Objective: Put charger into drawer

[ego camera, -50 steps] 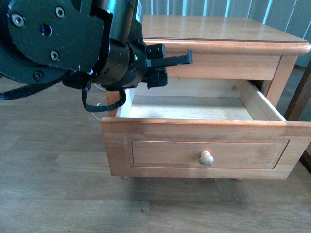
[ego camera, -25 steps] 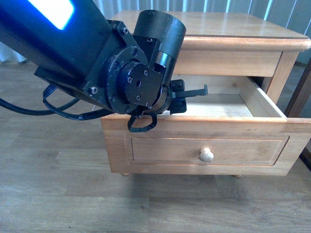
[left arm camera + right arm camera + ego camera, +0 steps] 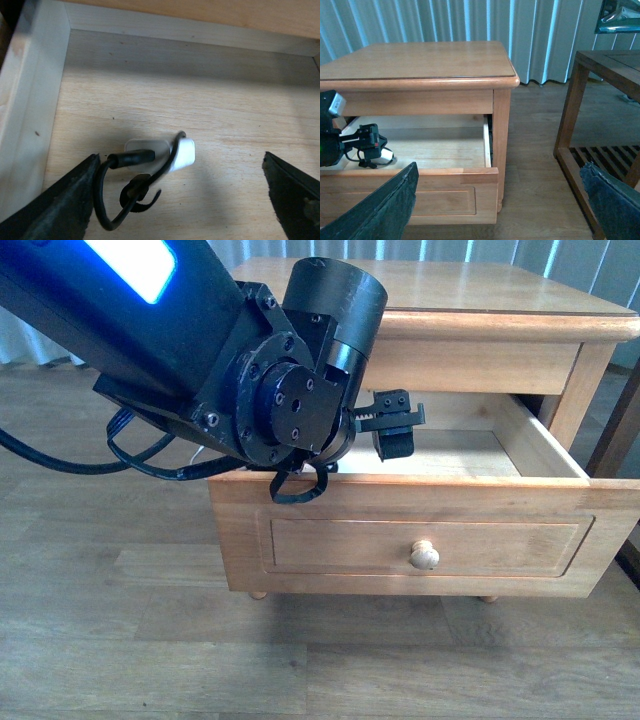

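Left wrist view showed the small white blocky charger [image 3: 165, 152] with its bundled black cord [image 3: 120, 195] lying flat on the pale floor of the honey-coloured wooden drawer [image 3: 210, 100], near one side wall and well short of the back wall. The left gripper [image 3: 398, 425] hung over the drawer's interior with its jaws spread wide, one finger to either side of the charger and neither touching it, so it held nothing. In the front view the drawer stood pulled out from the honey-coloured wooden bedside cabinet [image 3: 450, 290], its round wooden knob [image 3: 424, 556] facing the camera. The right gripper [image 3: 498, 169] was well away from the cabinet, its jaws likewise wide apart and empty.

Judging by its look, the charger would be light, the white block [image 3: 182, 152] hard, smooth and probably a little slippery, not fragile. The cord was soft and springy: its loops stood proud of the block and would shift or snag if a finger caught them. Should it need taking up again, the firm hold would be across the block's flat sides, not on the cord, which would let the block swing. As the charger lay inside the drawer, the placing looked done; only the drawer stayed open.
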Tool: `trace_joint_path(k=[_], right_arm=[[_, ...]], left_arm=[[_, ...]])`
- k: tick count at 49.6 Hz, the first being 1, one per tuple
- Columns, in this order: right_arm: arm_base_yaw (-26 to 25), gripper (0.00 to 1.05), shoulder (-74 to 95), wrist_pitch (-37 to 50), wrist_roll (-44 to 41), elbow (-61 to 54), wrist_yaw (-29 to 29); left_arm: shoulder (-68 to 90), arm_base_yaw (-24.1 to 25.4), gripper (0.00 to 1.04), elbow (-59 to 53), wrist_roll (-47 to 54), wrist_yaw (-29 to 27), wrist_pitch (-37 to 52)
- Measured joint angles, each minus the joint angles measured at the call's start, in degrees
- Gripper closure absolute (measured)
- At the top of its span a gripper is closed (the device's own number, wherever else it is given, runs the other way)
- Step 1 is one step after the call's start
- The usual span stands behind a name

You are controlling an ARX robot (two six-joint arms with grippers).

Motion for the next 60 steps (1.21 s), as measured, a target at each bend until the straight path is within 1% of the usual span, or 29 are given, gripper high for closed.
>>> trace_joint_path(k=[2, 5, 10, 19, 26, 34, 39, 45, 54, 60], right_arm=[[0.00, 0.08, 0.00, 0.00, 0.00, 0.00, 0.00], [0.00, 0.08, 0.00, 0.00, 0.00, 0.00, 0.00], [0.00, 0.08, 0.00, 0.00, 0.00, 0.00, 0.00], [0.00, 0.08, 0.00, 0.00, 0.00, 0.00, 0.00], [0.00, 0.08, 0.00, 0.00, 0.00, 0.00, 0.00], [0.00, 0.08, 0.00, 0.00, 0.00, 0.00, 0.00], [0.00, 0.08, 0.00, 0.00, 0.00, 0.00, 0.00], [0.00, 0.08, 0.00, 0.00, 0.00, 0.00, 0.00], [0.00, 0.08, 0.00, 0.00, 0.00, 0.00, 0.00], [0.00, 0.08, 0.00, 0.00, 0.00, 0.00, 0.00]], left_arm=[[-0.98, 0.09, 0.04, -1.01, 0.04, 0.00, 0.42], [-2.99, 0.28, 0.07, -2.91, 0.13, -0.09, 1.29], [-7.26, 0.96, 0.06, -6.38, 0.46, -0.11, 2.91], [-20.92, 4.31, 0.06, -17.20, 2.54, 0.07, 6.62], [-31.26, 6.60, 0.06, -25.75, 6.82, -0.07, 9.66], [-44.83, 9.07, 0.06, -34.84, 9.29, 0.87, 8.96], [-54.49, 11.02, 0.06, -40.19, 9.64, 1.55, 6.62], [-67.87, 13.86, 0.06, -46.64, 9.92, 2.58, 1.18], [-88.65, 19.32, 0.06, -52.89, 10.40, 6.60, -11.02], [-104.80, 25.57, 0.06, -56.70, 12.41, 10.56, -22.25]])
